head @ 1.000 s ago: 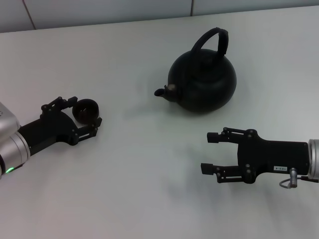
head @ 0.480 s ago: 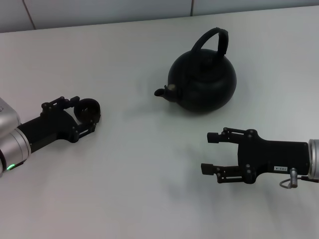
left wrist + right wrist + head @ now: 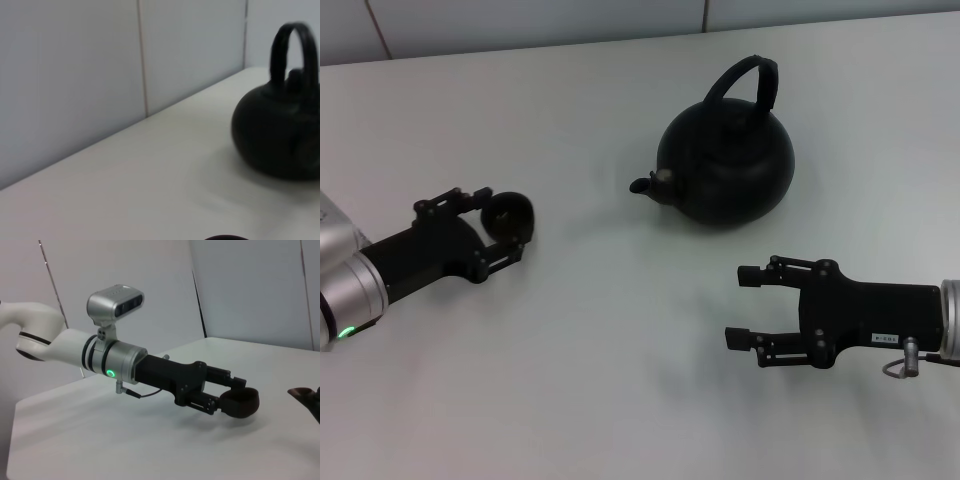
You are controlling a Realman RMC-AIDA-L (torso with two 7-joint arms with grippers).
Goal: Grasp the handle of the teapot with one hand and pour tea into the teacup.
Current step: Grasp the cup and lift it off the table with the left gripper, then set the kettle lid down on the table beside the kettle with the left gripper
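The black teapot stands on the white table at the back centre, its spout pointing towards my left arm. Its arched handle stands upright over the lid. My left gripper is shut on the small dark teacup, to the left of the teapot. In the right wrist view the teacup sits between the left gripper's fingers, just above the table. My right gripper is open and empty in front of the teapot. The left wrist view shows the teapot and its handle.
The white table ends at a grey panelled wall behind the teapot. The spout tip shows at the edge of the right wrist view.
My left gripper has moved a little to the right, towards the teapot, with the teacup in it. The right arm and the teapot have not moved.
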